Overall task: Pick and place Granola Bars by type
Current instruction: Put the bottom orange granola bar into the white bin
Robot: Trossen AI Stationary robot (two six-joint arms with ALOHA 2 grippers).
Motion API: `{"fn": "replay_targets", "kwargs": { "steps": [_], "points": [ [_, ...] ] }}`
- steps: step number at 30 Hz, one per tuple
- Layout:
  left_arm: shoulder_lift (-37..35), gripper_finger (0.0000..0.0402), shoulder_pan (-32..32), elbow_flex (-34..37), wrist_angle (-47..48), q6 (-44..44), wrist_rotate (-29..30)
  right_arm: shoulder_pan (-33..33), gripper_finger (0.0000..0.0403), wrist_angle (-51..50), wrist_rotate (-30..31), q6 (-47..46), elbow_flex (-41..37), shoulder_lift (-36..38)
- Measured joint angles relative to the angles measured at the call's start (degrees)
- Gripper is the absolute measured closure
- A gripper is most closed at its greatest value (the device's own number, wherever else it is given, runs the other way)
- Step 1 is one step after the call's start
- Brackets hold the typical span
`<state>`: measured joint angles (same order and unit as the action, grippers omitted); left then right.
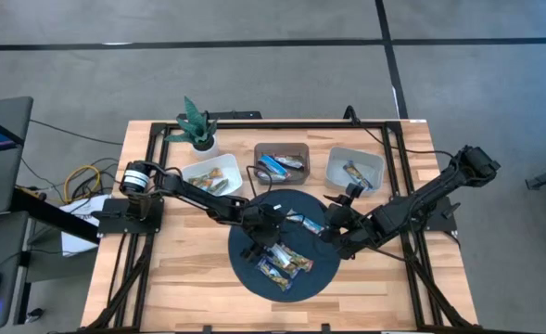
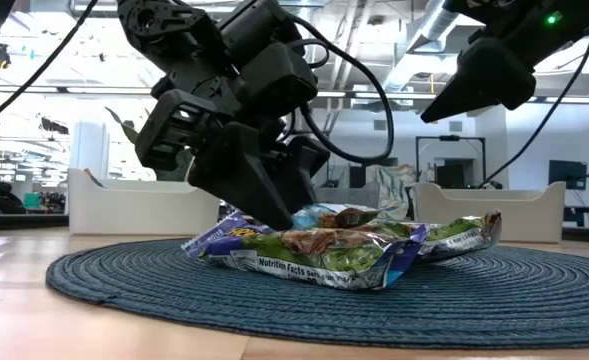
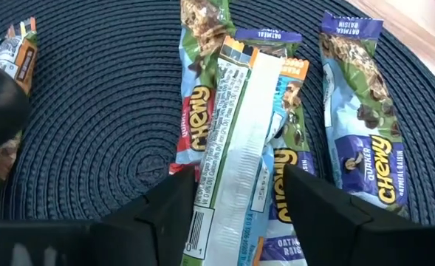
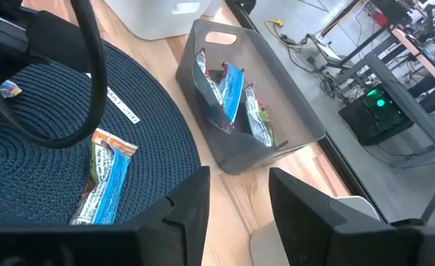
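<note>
upturned bar (image 3: 235,148) flavour unreadable

High view straight down; low view level, near; both share blue mat (image 1: 254,269).

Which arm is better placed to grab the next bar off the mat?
Left. Its hand hangs open right over the bars on the mat; the right hand is at the mat's edge.
</note>
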<state>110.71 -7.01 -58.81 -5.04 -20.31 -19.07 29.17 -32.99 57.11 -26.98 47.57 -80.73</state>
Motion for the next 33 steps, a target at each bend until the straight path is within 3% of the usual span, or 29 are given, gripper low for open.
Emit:
{"fn": "replay_targets", "kwargs": {
  "steps": [10, 22, 33],
  "points": [
    [-0.1, 0.0222, 0.1, 0.0, 0.7, 0.3, 0.0, 0.0, 0.0269, 0.0, 0.0, 0.0, 0.0, 0.0],
    [-0.1, 0.0276, 0.3, 0.0, 0.9, 0.1, 0.6, 0.0, 0.0269, 0.0, 0.0, 0.2, 0.0, 0.0],
    [-2.0, 0.0292, 0.4, 0.1, 2.4, -0.1, 3.5, 0.0, 0.0269, -0.3, -0.3, 0.2, 0.0, 0.0]
  ]
}}
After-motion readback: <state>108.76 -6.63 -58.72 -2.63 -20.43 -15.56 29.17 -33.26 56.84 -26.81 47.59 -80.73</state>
